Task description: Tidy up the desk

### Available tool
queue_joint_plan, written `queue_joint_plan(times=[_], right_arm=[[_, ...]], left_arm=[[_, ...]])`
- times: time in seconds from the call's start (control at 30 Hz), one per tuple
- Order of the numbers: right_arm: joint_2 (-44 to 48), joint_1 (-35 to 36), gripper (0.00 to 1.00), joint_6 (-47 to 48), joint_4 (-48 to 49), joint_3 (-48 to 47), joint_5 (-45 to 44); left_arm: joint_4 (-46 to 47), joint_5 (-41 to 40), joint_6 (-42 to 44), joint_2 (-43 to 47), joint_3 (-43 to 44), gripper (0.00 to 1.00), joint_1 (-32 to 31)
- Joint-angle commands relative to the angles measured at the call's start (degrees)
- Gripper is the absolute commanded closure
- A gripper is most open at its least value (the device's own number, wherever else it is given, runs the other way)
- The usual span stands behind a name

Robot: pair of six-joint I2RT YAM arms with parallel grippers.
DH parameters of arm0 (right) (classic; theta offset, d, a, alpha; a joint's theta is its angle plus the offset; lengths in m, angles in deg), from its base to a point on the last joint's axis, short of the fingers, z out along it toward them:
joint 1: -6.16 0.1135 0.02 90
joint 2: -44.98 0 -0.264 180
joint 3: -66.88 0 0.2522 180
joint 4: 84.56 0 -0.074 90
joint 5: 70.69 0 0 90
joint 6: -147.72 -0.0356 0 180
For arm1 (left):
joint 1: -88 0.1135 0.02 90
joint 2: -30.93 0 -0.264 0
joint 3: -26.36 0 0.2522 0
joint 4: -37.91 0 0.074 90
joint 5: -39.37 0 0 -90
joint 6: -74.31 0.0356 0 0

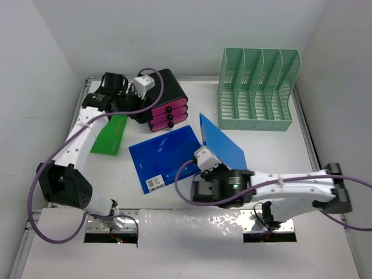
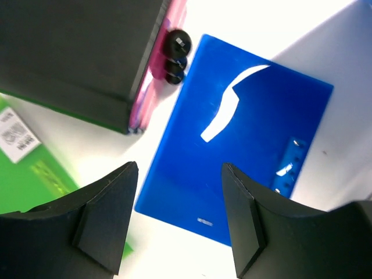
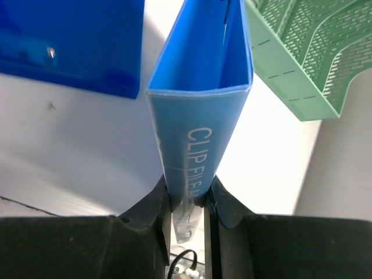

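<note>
The left arm reaches from its base up the left side toward the far end, and its wrist bends inward to the right. The left gripper points downward with its dark fingers spread well apart. The right arm lies low, stretched leftward across the near side. The right gripper is clamped on the spine of a light blue clip file, one finger pressed against each side.
</note>
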Motion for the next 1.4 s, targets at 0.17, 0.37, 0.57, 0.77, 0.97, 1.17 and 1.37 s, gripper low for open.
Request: queue_joint_plan(times=[0.17, 0.37, 0.57, 0.77, 0.97, 1.17, 1.37], right_arm=[[19.39, 0.11, 1.00, 13.30, 16.16, 2.37, -3.93], [20.03, 0.12, 1.00, 30.79, 30.05, -1.22, -7.54], [22.22, -7.25, 1.00, 51.62, 55.72, -2.19, -8.01], [13.09, -23.52, 1.00, 56.91, 56.45, -18.15, 5.81], [3.25, -37.31, 1.00, 54.55, 53.20, -30.39, 17.02], [-3.44, -50.31, 1.00, 49.46, 52.49, -34.18, 30.40], [-5.55, -56.48, 1.00, 44.88, 56.26, -33.14, 34.28]], left_arm=[[1.00, 1.06, 1.33, 6.07, -2.94, 0.43, 0.42], [1.97, 0.71, 1.16, 7.39, -3.99, 0.43, 0.42], [3.20, 0.71, 0.45, 7.30, -5.05, 0.43, 0.42], [3.90, -0.09, 0.10, 7.22, -4.87, 0.43, 0.42], [4.08, -1.40, 0.54, 6.95, -5.05, 0.43, 0.42], [4.95, -2.54, 1.42, 5.73, -4.79, 0.43, 0.42], [5.57, -3.25, 2.21, 3.70, -5.05, 0.43, 0.51]])
